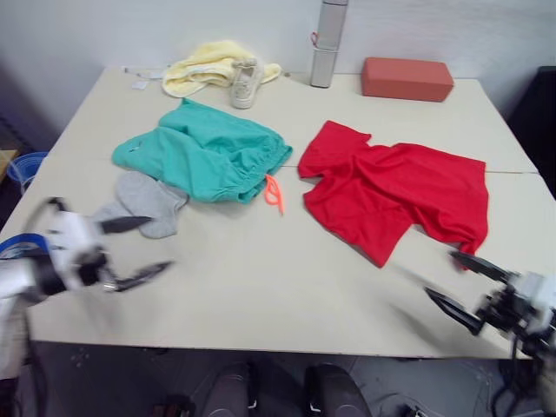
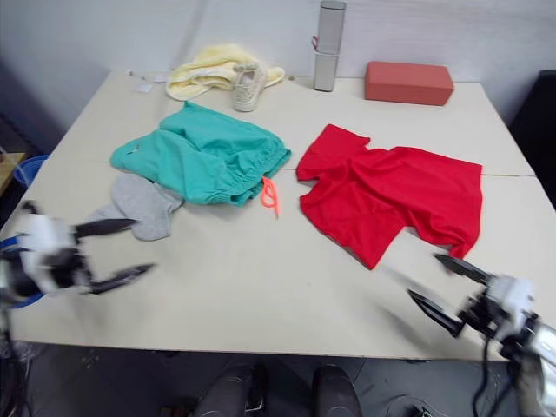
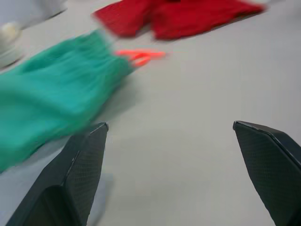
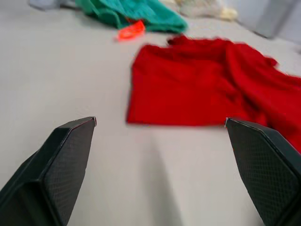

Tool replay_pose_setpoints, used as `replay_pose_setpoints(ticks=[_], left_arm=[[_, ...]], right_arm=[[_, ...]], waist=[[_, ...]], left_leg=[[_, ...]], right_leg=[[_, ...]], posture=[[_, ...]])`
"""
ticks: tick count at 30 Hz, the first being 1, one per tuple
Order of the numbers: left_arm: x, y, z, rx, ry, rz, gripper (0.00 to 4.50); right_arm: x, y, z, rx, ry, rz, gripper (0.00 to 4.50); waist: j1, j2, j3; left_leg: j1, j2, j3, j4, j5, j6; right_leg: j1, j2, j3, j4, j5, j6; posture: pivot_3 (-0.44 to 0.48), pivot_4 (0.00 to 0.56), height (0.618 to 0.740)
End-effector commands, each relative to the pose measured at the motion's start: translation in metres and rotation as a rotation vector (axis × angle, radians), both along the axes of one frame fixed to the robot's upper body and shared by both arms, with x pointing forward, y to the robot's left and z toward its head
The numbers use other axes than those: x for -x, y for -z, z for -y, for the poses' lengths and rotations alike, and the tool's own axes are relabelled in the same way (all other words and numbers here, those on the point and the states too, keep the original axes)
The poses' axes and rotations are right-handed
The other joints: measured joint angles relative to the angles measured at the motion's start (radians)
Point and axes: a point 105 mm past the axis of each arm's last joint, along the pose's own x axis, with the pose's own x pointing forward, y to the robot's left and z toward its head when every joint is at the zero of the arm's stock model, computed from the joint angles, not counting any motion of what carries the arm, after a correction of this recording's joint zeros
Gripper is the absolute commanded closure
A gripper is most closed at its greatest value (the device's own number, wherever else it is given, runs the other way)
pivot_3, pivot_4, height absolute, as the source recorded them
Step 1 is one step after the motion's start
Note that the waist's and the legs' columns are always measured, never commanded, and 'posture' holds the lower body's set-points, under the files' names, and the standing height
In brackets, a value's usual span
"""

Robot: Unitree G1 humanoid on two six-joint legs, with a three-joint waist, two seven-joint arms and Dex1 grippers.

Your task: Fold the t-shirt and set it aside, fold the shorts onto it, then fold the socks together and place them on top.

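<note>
- Table (image 1: 261, 287): pale beige top, carrying all the garments; a seam line ran across its right part.
- T-shirt (image 1: 395, 195): bright red, lay crumpled and unfolded on the right half of the table, one sleeve pointing toward the shorts. No print or label could be read.
- Shorts (image 1: 204, 152): teal-green, bunched on the left half, close beside the t-shirt; orange drawstring (image 1: 274, 193) trailed off the waist onto the bare table between the two garments.
- Socks (image 1: 148, 201): light grey, lay just beside the shorts on the near left, partly tucked under the teal fabric.
- Pale yellow cloth (image 1: 204, 68): heaped at the far edge, with a white shoe (image 1: 245, 84) resting against it.
- Grey cylinder (image 1: 326, 43): upright at the far edge, a small red tag on its side; no writing legible.
- Red brick-shaped block (image 1: 407, 78): lay at the far right, beside the cylinder.
- Left gripper (image 1: 135, 250): fingers spread wide, empty, hovering near the front left edge, just short of the socks.
- Right gripper (image 1: 465, 287): fingers spread wide, empty, at the front right edge, near the t-shirt's hem.
- Nothing lay between either gripper and the nearest garment.
</note>
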Motion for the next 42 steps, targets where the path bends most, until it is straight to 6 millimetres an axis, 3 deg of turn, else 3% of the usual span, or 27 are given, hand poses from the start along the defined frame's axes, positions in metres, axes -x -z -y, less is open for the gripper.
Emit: replay_pose_setpoints(ticks=[1,4,9,12,15,24,34,42], left_arm=[[0.009,-0.002,0.041,0.068,0.111,0.006,0.04],[0.019,0.007,0.069,0.086,0.202,-0.023,0.04],[0.011,0.017,0.089,0.071,0.244,-0.015,0.04],[-0.002,0.023,0.101,0.011,0.262,0.039,0.04],[-0.024,0.03,0.119,-0.051,0.265,0.1,0.04],[-0.06,0.033,0.188,-0.116,0.352,0.176,0.04],[-0.095,0.041,0.256,-0.187,0.414,0.227,0.04],[-0.093,0.05,0.303,-0.231,0.48,0.219,0.04]], right_arm=[[0.011,-0.014,0.018,0.034,0.124,0.088,0.0],[0.019,-0.012,0.022,0.026,0.215,0.095,0.0],[0.026,-0.009,0.015,0.041,0.286,0.073,0.0],[0.015,-0.012,0.015,0.081,0.338,0.018,0.0],[-0.006,-0.012,0.027,0.186,0.461,-0.101,0.0],[-0.044,-0.019,0.023,0.312,0.503,-0.222,0.0],[-0.056,-0.006,0.037,0.325,0.661,-0.348,0.0],[-0.059,-0.007,0.039,0.296,0.739,-0.39,0.0]], waist=[[-0.001,0.0,0.0],[-0.007,0.0,0.0],[-0.001,0.005,-0.003],[0.0,0.007,-0.004],[0.004,0.009,-0.005],[0.028,0.01,-0.006],[0.05,0.009,-0.005],[0.049,0.008,-0.005]], left_leg=[[0.0,0.0,0.0,0.0,0.0,0.0],[0.001,0.002,0.001,0.001,0.001,-0.001],[0.002,0.002,0.001,0.0,0.002,-0.002],[0.002,0.002,0.001,0.001,0.0,-0.006],[0.001,0.002,0.002,0.002,0.0,-0.005],[-0.002,0.002,0.003,0.004,0.004,0.0],[-0.008,0.002,0.003,0.008,0.005,0.002],[-0.013,0.002,0.0,0.011,0.005,0.003]], right_leg=[[0.0,0.0,0.0,0.0,0.0,0.0],[0.0,0.002,0.001,0.0,0.0,0.0],[0.001,0.002,0.002,0.0,0.0,0.0],[0.001,0.002,0.002,0.0,0.0,0.0],[0.0,0.002,0.003,0.0,0.0,0.0],[-0.002,0.005,0.002,0.001,0.0,0.0],[-0.005,0.004,0.0,0.001,0.001,0.002],[-0.008,0.004,-0.003,0.0,0.002,0.004]], posture=[[0.0,0.15,0.74],[0.0,0.15,0.74],[0.0,0.15,0.74],[0.0,0.15,0.74],[0.0,0.15,0.74],[0.0,0.15,0.74],[0.0,0.15,0.74],[0.0,0.15,0.74]])
